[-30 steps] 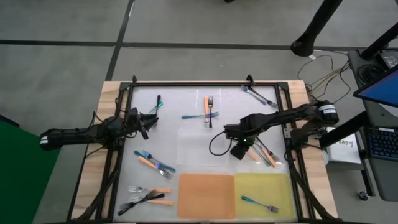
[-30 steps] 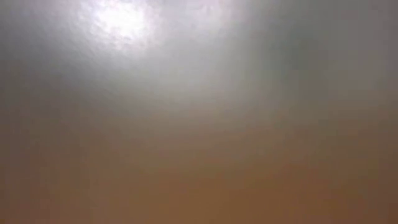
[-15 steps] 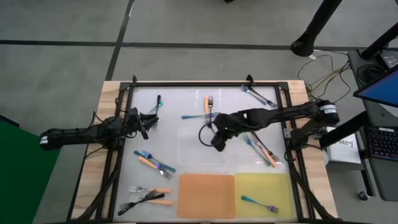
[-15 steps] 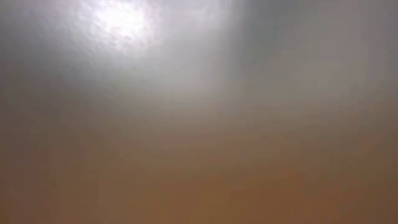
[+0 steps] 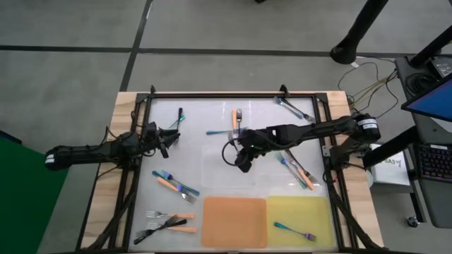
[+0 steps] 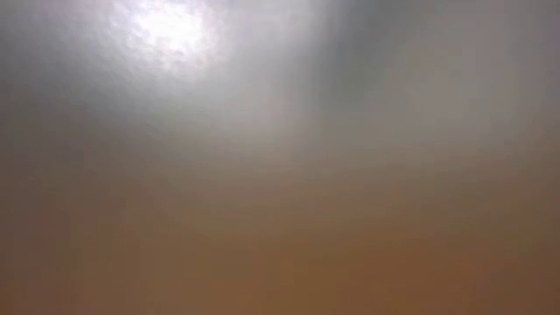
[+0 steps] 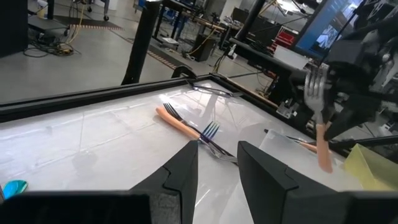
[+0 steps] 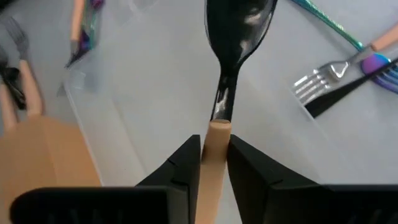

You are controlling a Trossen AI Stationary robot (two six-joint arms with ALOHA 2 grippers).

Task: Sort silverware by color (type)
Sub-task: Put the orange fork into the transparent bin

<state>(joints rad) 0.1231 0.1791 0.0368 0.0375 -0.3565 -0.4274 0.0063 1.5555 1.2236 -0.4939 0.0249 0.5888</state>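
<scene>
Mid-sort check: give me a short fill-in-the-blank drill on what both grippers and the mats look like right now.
1. The right gripper grips a utensil by its ____ handle.
2. The iridescent fork lies on the ____ mat.
3. The orange mat has ____ forks on it.
4. The left gripper holds ____.

Missing words: orange; yellow; no; nothing

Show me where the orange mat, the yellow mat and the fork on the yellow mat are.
orange mat [image 5: 234, 221], high view, its bare middle.
yellow mat [image 5: 300, 209], high view, bare upper part.
fork on the yellow mat [image 5: 294, 231], high view, its shaft.
</scene>
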